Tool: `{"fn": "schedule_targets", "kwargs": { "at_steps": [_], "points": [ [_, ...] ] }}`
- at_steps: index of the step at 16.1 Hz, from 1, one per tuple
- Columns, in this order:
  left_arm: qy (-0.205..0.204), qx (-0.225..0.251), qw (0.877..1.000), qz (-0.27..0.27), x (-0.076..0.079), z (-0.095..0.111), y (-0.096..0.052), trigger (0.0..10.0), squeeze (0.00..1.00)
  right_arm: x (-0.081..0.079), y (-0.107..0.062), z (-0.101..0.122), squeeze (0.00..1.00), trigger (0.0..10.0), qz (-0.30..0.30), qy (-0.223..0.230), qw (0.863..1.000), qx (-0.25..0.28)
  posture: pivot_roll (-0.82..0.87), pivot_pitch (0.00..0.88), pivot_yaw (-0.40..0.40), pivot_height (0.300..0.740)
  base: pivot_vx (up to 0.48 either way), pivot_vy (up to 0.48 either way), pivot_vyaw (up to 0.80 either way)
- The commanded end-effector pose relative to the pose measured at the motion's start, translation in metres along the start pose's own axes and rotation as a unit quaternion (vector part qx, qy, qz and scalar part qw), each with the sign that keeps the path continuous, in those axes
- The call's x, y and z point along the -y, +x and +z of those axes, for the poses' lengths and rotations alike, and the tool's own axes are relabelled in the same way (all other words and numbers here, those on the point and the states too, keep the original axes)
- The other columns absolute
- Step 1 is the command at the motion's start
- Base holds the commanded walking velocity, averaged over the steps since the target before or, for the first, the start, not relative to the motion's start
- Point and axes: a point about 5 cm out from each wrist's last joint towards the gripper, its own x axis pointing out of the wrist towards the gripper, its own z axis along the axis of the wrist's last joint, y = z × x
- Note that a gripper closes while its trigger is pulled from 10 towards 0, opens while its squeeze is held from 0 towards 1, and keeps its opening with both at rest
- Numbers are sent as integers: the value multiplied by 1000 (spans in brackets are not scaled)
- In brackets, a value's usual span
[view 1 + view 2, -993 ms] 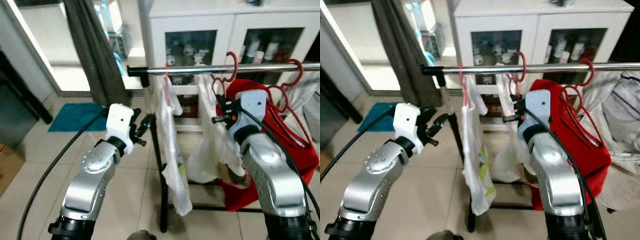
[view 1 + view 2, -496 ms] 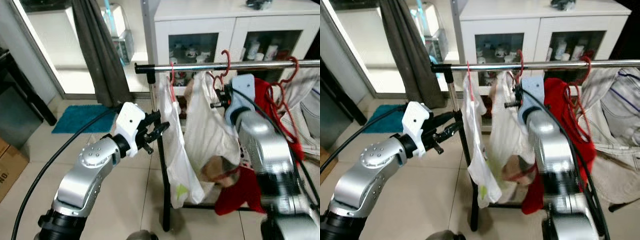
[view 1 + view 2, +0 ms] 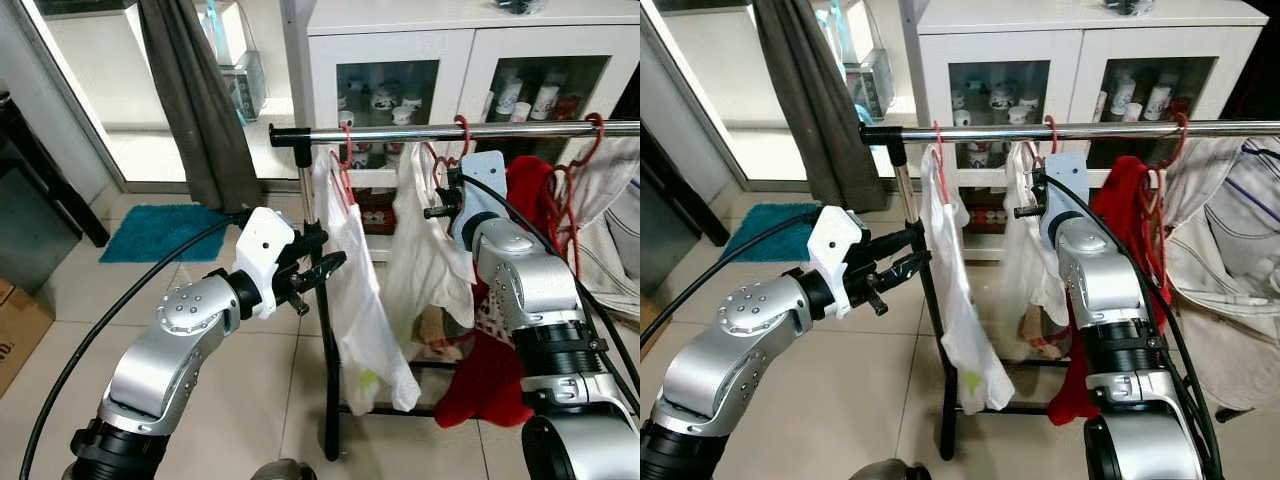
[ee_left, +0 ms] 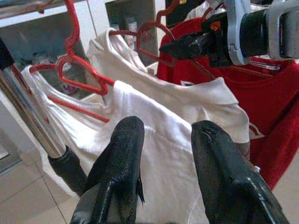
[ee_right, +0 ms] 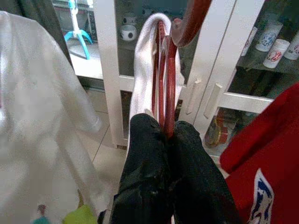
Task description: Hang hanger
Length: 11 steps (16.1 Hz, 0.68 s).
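Observation:
A red hanger (image 5: 169,79) carrying a white shirt (image 3: 425,260) has its hook (image 3: 462,124) over the steel rail (image 3: 400,131). My right gripper (image 3: 440,207) is shut on this hanger's neck just below the rail, and the right wrist view shows the black fingers (image 5: 145,140) pinched on the red wire. To the left, another white shirt (image 3: 360,290) hangs from its own red hanger (image 3: 345,150). My left gripper (image 3: 325,270) is open beside that shirt, holding nothing, with its fingers (image 4: 126,149) spread in the left wrist view.
A red garment (image 3: 525,195) and pale clothes (image 3: 610,230) hang further right on the rail. The rack's black post (image 3: 325,380) stands between my arms. Behind is a white glass-door cabinet (image 3: 440,40). At left are a dark curtain (image 3: 195,90) and a blue mat (image 3: 155,232).
My right gripper has brought the hanger with the white shirt down, and its hook now rests over the rail. The shirt has swung and settled. My left gripper moved closer to the left shirt.

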Motion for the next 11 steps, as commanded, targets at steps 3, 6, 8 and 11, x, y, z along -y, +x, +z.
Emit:
{"fn": "schedule_targets", "kwargs": {
  "at_steps": [3, 6, 8, 11],
  "points": [
    [-16, -15, 999, 39, -6, -9, -2, 10000, 0, 3, -18, -1, 1000, 10000, 13, 21, 999, 37, 22, 19, 115, 740, 0, 0, 0],
    [-20, -6, 996, 82, -16, -9, -3, 10000, 0, 1, -42, 14, 1000, 10000, 30, 33, 994, 98, 0, 39, 107, 740, 0, 0, 0],
    [-16, 7, 991, 133, -28, -5, -7, 10000, 0, -8, -68, 31, 1000, 10000, 80, 55, 984, 150, -4, 68, 76, 740, 0, 0, 0],
    [-30, 17, 985, 170, -29, -4, -17, 10000, 0, -19, -90, 24, 1000, 10000, 110, 55, 979, 162, 12, 77, 55, 740, 0, 0, 0]
  ]
}}
